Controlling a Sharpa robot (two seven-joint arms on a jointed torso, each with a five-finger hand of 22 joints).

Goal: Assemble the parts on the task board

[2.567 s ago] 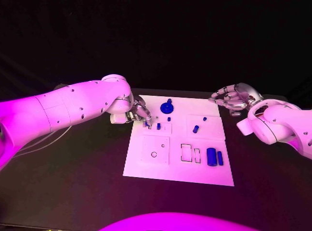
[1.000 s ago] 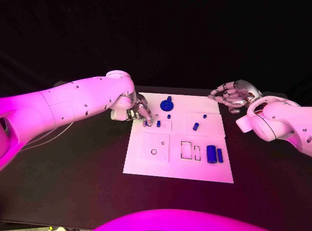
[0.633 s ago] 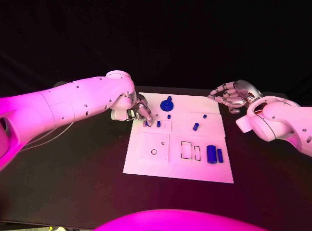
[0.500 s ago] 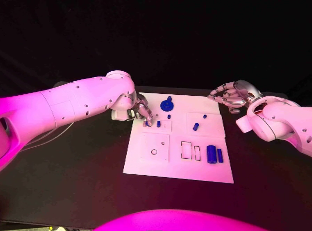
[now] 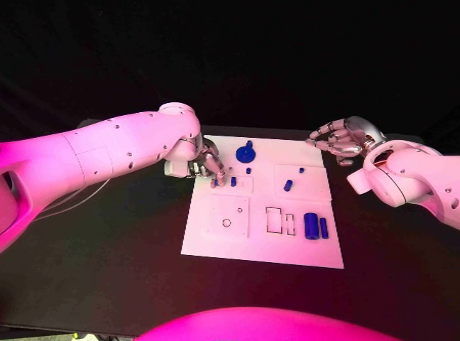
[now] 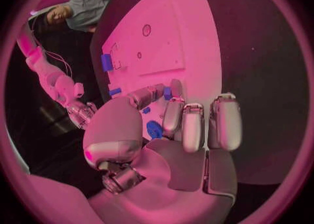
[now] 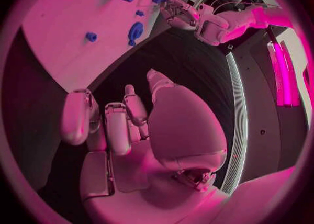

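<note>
Fingertips of my left hand (image 5: pixel 206 168) reach down onto the far left part of the task board (image 5: pixel 230 241), right at a small blue peg (image 5: pixel 233 182) standing there. From my left wrist, my thumb and one finger (image 6: pixel 171 110) come together around a small blue piece (image 6: pixel 167 93), while my other fingers lie side by side, pressed close and bent forward; I cannot tell for sure whether the piece is truly pinched or only touched.

My right hand (image 5: pixel 339 145) hangs over the black table (image 5: pixel 107 284) just off the board's far right corner, apart from every part. Its fingers are curled inward with nothing between them, and the thumb sits close to them in my right wrist view, where the hand (image 7: pixel 131 124) rises above dark table beside the board's edge.

On the board, a round blue disc with a knob (image 5: pixel 245 152) sits at the far edge, just right of my left fingertips. A tiny blue stud (image 5: pixel 248 171) lies just nearer than it. Right of middle, a short blue pin (image 5: pixel 287 186) lies slanted, with a smaller blue dot (image 5: pixel 301 171) beyond it. Toward the near right, a thick blue cylinder (image 5: pixel 311 226) and a thinner blue bar (image 5: pixel 324 228) lie side by side, just right of two rectangular slots (image 5: pixel 281 222). A small round hole (image 5: pixel 226 224) marks the near left panel.
</note>
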